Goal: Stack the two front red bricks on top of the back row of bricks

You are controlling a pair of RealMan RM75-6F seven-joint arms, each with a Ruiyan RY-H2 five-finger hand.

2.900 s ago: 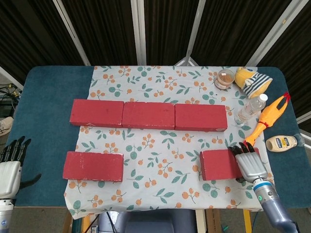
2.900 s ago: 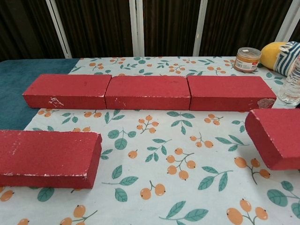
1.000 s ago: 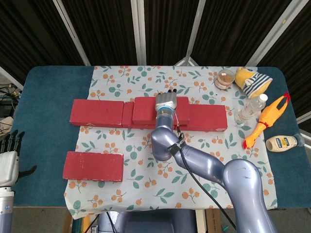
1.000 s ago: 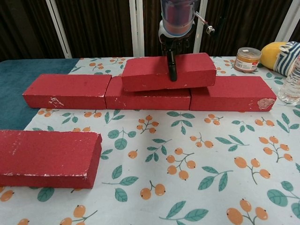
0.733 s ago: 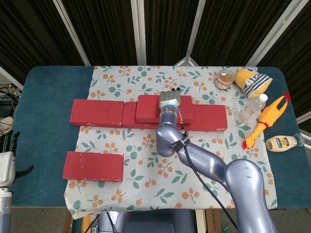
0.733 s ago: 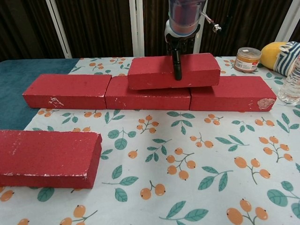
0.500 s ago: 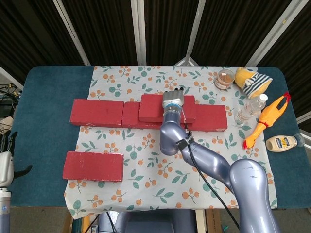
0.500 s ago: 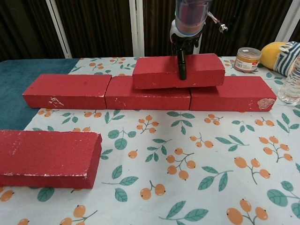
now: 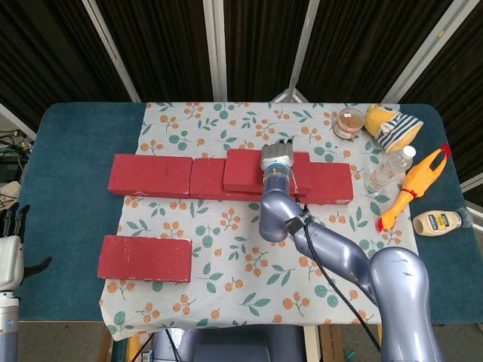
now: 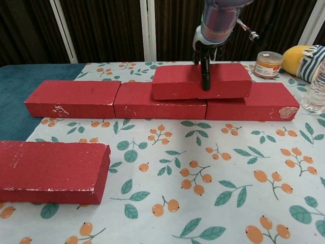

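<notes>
- Worktop (image 9: 68,151) in dark teal carries a floral cloth (image 9: 249,249) across its middle.
- Left hand (image 9: 10,253) sits at the near left edge, clear of the bricks, its fingers (image 9: 16,219) straight, slightly apart and holding nothing.
- Front-left brick (image 9: 144,258) lies flat on the cloth, well in front of the back row (image 9: 151,175), untouched.
- The back row is three red bricks laid end to end.
- The stacked brick (image 9: 245,170) lies on top of that row, spanning the joint between the middle and right bricks; in the chest view it (image 10: 177,81) looks slightly tilted, right end higher.
- Right hand (image 9: 278,162) grips this brick from above, one finger down its front face, the others over the far side.
- A jar (image 9: 349,122), a bottle (image 9: 390,169), a rubber chicken (image 9: 413,187) and a sauce bottle (image 9: 436,222) stand at the right.
</notes>
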